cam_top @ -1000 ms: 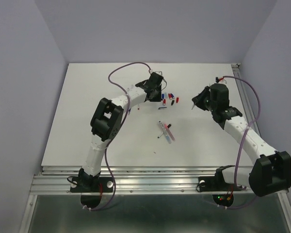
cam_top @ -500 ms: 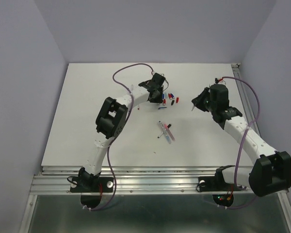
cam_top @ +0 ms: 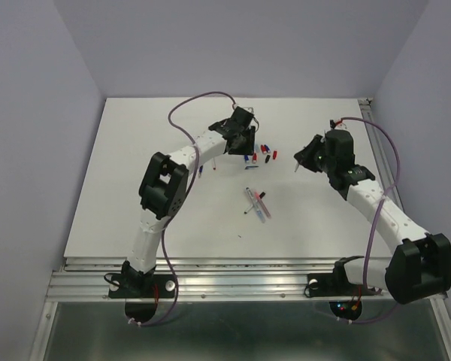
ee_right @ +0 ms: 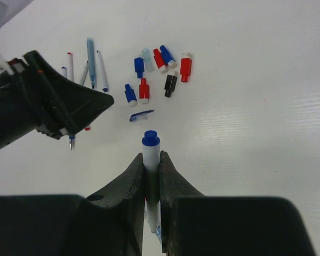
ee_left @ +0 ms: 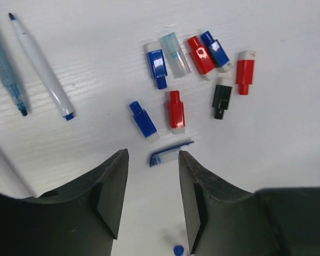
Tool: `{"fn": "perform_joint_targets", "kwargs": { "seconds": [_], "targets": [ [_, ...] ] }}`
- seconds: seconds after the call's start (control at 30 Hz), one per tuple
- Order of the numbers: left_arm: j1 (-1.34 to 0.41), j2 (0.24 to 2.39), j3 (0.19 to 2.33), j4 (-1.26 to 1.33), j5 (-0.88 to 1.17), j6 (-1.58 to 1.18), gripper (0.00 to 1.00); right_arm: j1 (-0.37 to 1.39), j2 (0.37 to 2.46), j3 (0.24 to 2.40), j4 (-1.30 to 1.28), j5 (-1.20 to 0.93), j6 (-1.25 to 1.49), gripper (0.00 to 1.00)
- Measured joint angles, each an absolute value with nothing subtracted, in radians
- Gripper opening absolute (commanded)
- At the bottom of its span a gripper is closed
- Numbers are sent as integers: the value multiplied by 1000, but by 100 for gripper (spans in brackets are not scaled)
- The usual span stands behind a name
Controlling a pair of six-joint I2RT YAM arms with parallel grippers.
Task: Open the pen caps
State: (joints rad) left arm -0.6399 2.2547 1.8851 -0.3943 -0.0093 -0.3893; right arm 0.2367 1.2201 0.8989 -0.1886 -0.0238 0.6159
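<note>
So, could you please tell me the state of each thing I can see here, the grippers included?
left gripper: open, empty.
right gripper: shut on a pen.
pen: clamped between the fingers, blue end sticking out past them.
loose caps: off the pens, lying flat in a cluster.
two pens: uncapped, lying flat left of the caps.
blue clip piece: loose, lying flat near the caps.

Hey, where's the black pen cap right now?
In the left wrist view, the black cap lies right of centre, just left of the rightmost red cap and right of another red cap.
</note>
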Motion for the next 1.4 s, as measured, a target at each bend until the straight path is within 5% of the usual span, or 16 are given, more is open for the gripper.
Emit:
{"fn": "perform_joint_targets", "kwargs": {
  "seconds": [0.27,0.37,0.73,1.1,1.4],
  "targets": [
    [-635,1749,1552,-301,-77,-415,93,257,1344,902,-111,-192,582,11],
    [-625,1550,1413,-251,-104,-441,99,332,1426,950,-119,-213,543,11],
    [-599,1158,888,-295,-155,-587,99,583,1922,1433,-155,-228,389,12],
    [-594,995,838,-312,-178,-652,99,630,2317,1900,-343,-91,337,20],
    [-594,995,828,-319,-176,-665,99,630,2365,1942,-407,-59,336,38]
  ]
}}
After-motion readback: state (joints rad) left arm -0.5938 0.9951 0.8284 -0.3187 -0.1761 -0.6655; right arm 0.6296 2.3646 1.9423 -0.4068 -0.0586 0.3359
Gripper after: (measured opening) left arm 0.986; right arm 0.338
